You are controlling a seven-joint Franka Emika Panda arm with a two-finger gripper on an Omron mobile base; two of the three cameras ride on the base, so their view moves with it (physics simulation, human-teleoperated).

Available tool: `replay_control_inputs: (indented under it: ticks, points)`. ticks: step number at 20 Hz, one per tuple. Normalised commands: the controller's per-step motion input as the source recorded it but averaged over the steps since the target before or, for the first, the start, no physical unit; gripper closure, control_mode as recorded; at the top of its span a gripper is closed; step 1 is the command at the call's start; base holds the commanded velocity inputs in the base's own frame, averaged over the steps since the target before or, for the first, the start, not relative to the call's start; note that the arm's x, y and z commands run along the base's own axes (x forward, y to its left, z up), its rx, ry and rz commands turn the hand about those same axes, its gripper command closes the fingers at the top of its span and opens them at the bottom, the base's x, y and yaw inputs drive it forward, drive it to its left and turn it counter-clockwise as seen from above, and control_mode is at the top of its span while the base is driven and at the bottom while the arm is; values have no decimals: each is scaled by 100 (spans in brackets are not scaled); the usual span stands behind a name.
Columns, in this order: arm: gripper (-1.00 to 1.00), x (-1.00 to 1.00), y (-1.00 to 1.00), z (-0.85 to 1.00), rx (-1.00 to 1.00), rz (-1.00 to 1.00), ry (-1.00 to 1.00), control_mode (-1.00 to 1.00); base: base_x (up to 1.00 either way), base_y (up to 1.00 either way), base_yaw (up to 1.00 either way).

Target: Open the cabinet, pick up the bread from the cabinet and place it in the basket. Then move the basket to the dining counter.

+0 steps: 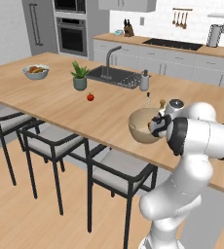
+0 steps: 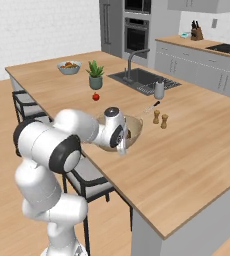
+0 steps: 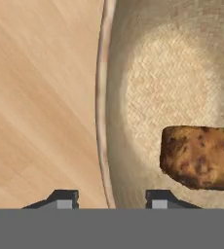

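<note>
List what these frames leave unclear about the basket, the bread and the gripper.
- Left base view: the arm covers the basket's right side.
- Hand view: the right edge cuts off the bread.
- Hand view: the gripper straddles the rim with a gap; contact with the rim is not discernible.

Even, bright rendered light in all views; no glare. Soft shadows under the stools (image 1: pixel 50 141) and inside the basket (image 3: pixel 133 58). Base views slightly soft; hand view sharp, no edge distortion.
</note>
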Motion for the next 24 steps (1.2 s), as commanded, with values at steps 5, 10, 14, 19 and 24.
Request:
replay_control_inputs:
  ticks: [5,10,14,19,24]
  points:
    - [-100,0,0,46,2,0,0,-100,0,0,0]
    - [-100,-9,0,90,5,1,0,-100,0,0,0]
    - [-100,-67,3,91,2,2,0,-100,0,0,0]
    - [-100,-100,41,16,5,0,4,-100,0,0,0]
    - [-100,-100,57,23,-1,23,0,-100,0,0,0]
